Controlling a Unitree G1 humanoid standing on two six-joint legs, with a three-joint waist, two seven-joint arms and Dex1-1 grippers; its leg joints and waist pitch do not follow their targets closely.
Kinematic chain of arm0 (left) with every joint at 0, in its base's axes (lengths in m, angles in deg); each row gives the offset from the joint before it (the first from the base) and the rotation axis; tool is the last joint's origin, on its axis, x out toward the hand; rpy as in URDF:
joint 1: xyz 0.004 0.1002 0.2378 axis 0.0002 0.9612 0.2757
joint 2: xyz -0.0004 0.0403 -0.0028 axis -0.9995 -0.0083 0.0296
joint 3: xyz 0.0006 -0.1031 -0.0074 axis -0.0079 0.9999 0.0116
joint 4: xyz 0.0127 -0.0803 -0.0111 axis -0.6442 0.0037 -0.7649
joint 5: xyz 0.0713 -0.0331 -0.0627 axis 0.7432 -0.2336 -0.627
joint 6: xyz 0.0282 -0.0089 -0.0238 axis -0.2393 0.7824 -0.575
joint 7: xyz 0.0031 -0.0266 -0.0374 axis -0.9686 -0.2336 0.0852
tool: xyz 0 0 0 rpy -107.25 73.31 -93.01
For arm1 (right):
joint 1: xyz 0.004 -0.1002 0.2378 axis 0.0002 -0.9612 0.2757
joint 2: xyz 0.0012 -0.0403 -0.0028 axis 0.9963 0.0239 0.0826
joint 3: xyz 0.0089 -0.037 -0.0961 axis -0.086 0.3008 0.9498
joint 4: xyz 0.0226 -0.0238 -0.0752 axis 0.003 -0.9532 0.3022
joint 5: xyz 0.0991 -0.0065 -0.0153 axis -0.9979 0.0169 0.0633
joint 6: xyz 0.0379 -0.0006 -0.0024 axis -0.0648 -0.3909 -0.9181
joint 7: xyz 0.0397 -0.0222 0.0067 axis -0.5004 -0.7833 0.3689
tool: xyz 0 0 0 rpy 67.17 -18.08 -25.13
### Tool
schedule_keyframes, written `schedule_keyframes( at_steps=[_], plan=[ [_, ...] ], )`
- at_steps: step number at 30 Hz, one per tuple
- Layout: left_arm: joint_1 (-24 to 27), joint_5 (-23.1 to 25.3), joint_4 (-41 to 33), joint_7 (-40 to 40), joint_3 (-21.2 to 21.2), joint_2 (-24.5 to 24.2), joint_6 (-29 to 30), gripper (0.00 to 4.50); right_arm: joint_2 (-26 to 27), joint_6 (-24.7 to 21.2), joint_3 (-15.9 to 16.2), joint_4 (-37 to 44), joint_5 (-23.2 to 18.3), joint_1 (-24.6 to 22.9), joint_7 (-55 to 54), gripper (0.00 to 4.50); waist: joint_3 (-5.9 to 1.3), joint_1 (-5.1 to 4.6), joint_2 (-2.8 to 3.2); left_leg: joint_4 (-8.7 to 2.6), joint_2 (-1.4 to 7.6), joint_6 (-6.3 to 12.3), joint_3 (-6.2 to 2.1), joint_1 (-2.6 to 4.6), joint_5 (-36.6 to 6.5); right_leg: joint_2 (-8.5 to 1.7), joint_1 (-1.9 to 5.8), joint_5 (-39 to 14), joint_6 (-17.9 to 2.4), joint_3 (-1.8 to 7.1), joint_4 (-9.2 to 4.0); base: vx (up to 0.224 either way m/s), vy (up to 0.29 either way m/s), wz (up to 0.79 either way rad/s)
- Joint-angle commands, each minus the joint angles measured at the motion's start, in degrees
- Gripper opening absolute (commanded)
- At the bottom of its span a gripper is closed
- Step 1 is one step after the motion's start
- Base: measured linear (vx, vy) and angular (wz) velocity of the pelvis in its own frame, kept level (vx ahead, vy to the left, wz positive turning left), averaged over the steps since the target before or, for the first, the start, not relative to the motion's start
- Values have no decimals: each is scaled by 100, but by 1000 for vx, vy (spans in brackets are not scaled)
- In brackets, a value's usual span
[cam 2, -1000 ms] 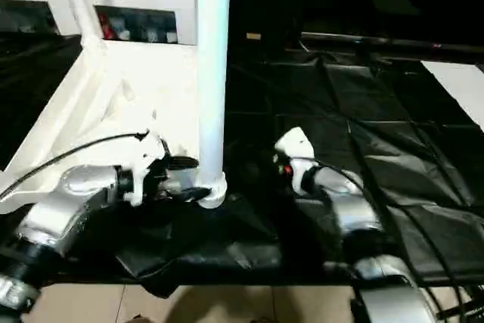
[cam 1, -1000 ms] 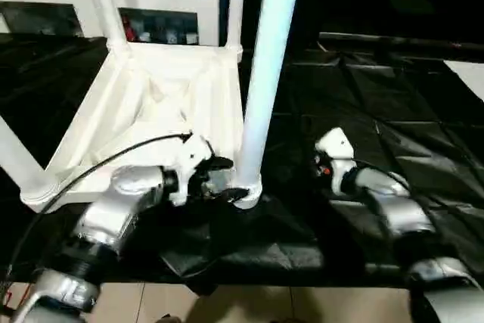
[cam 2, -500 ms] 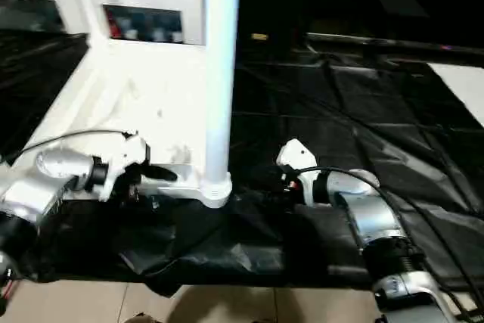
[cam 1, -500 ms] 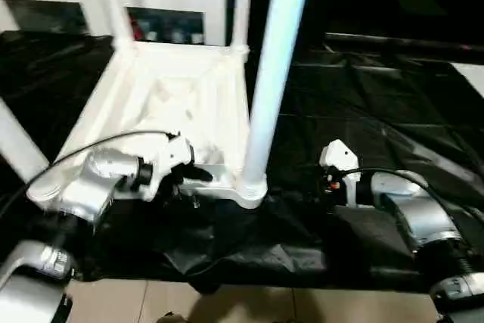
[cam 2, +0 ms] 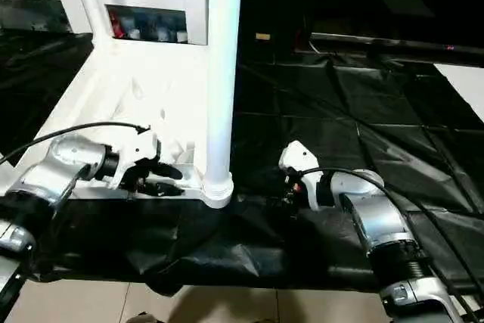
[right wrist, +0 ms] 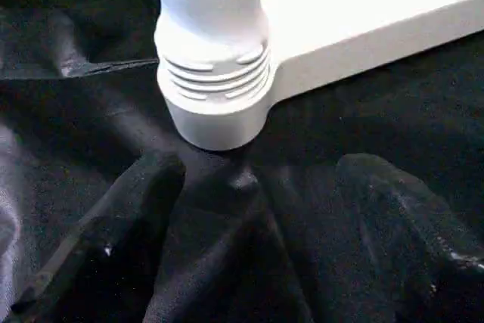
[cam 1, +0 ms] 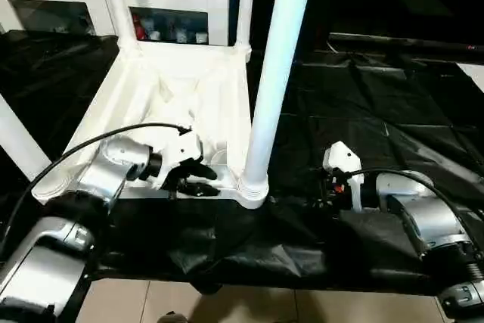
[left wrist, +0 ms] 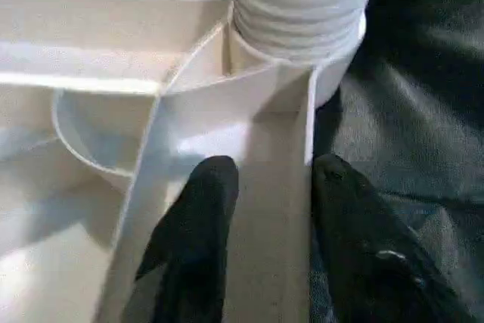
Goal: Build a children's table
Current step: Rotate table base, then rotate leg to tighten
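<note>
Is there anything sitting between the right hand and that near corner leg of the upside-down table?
Nothing visible. The right hand faces the near leg at its threaded base in the corner socket, fingers spread, with just crumpled black sheet on the work table between them. The left hand straddles the table's edge rib beside that socket.

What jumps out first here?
The white table top lying upside down on the black sheet, its near-corner leg standing straight up from a ribbed socket. The left end effector straddles the top's rim beside that socket; the right end effector hangs open over the sheet, facing it.
</note>
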Motion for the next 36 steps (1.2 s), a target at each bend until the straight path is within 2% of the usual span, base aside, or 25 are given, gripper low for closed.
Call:
schedule_keyframes(
  at_steps=[1, 7, 8, 11, 14, 15, 17, 18, 20, 23, 26, 27, 29, 30, 31, 32, 33, 34, 36],
  plan=[
    [-168, 111, 145, 89, -77, -15, -80, 145, -88, -29, 8, 124, -22, -98, 15, 373, -409, 21, 110, -354, -113, -57, 86, 42, -1860, -191, 317, -1511, -1183, 119, -429, 0, 0, 0],
    [-226, 156, 353, 262, -60, -19, -135, 99, -120, -62, 0, 211, -17, -147, -38, 373, -398, 54, 113, -359, -102, -55, 81, 48, -1882, -201, 316, -1576, -1207, 120, -429, 0, 0, 0],
    [-243, 185, 413, 246, -43, -4, -193, 87, -124, -11, 2, 200, 7, -145, -65, 373, -396, 55, 132, -358, -104, -56, 83, 51, -1882, -198, 313, -1585, -1203, 121, -433, 0, 0, 0],
    [-270, 113, 528, 287, 79, 60, -207, 71, -102, -18, -10, 140, -11, -115, -72, 373, -398, 59, 104, -355, -107, -48, 86, 46, -1826, -203, 321, -1566, -1199, 122, -432, 0, 0, 0],
    [-271, 53, 559, 362, 136, 81, -164, 42, -84, -91, -26, 142, -48, -115, -65, 373, -390, 63, 110, -354, -107, -41, 88, 46, -1854, -204, 316, -1658, -1200, 120, -438, 0, 0, 0],
    [-268, 40, 561, 391, 147, 81, -142, 32, -81, -108, -28, 147, -54, -118, -67, 401, -389, 62, 111, -356, -105, -42, 86, 43, -1856, -207, 319, -1691, -1187, 121, -441, 0, 0, 0],
    [-223, 44, 538, 465, 143, 60, -79, 32, -25, -266, -88, 135, -137, -85, -134, 408, -387, 62, 120, -362, -100, -45, 81, 42, -1858, -206, 316, -1693, -1189, 120, -437, 0, 0, 0],
    [-220, 45, 537, 467, 142, 59, -79, 15, -24, -271, -89, 138, -141, -85, -133, 414, -391, 63, 117, -364, -100, -50, 80, 39, -1849, -208, 321, -1661, -1193, 119, -433, 0, 0, 0],
    [-115, 115, 506, 521, 88, 22, -65, 0, 23, -411, -101, 254, -272, -98, -86, 448, -396, 54, 121, -365, -98, -43, 77, 35, -1821, -207, 330, -1576, -1214, 119, -423, 0, 0, 0],
    [55, 155, 414, 434, 98, 36, -36, 0, 102, -509, -82, 465, -407, -146, -19, 448, -401, 43, 117, -362, -91, -27, 77, 21, -1721, -206, 339, -1337, -1265, 123, -391, 0, 0, 0],
    [248, 79, 134, 288, 164, 154, 211, 0, 275, -166, -37, 450, -249, -127, -282, 448, -398, 27, 113, -363, -82, -41, 83, 28, -1737, -221, 323, -1318, -1297, 127, -385, 0, 0, 0],
    [360, 14, -63, 156, 215, 255, 360, 0, 390, 48, 0, 365, -104, -91, -505, 448, -387, 9, 111, -370, -83, -65, 88, 44, -1813, -232, 296, -1549, -1250, 138, -410, 0, 0, 0],
    [535, -126, -435, -66, 302, 454, 616, 0, 569, 426, 92, 170, 144, 7, -908, 448, -385, -6, 82, -374, -84, -64, 89, 44, -1829, -237, 294, -1754, -1176, 143, -426, 0, 0, 0],
    [631, -175, -641, -158, 316, 536, 742, 0, 680, 434, 104, 32, 207, 91, -1112, 448, -377, -4, 99, -377, -89, -75, 83, 41, -1832, -245, 283, -1846, -1145, 140, -432, 0, 0, 0],
    [689, -198, -769, -204, 317, 580, 822, 0, 742, 401, 105, -45, 228, 142, -1221, 448, -377, -19, 82, -373, -99, -56, 87, 56, -1845, -240, 269, -2034, -1096, 135, -453, 0, 0, 0],
    [770, -191, -912, -224, 282, 602, 844, 0, 802, 422, 125, -111, 223, 186, -1233, 448, -374, -42, 51, -376, -110, -27, 94, 40, -1806, -231, 277, -2123, -1029, 141, -474, 0, 0, 0],
    [816, -182, -995, -233, 265, 610, 859, 0, 828, 431, 139, -133, 212, 204, -1227, 448, -380, -42, 92, -378, -96, -16, 84, 41, -1812, -242, 269, -2123, -1010, 147, -470, 0, 0, 0],
    [860, -176, -1066, -254, 257, 622, 868, 0, 845, 418, 156, -148, 196, 220, -1198, 448, -375, -50, 62, -377, -100, 7, 95, 39, -1827, -224, 263, -2123, -989, 145, -479, 0, 0, 0],
    [942, -174, -1215, -304, 269, 649, 955, 0, 885, 430, 185, -246, 213, 271, -1202, 448, -382, -42, 70, -378, -105, 39, 96, 47, -1825, -219, 260, -2112, -949, 148, -481, 0, 0, 0]
  ],
)
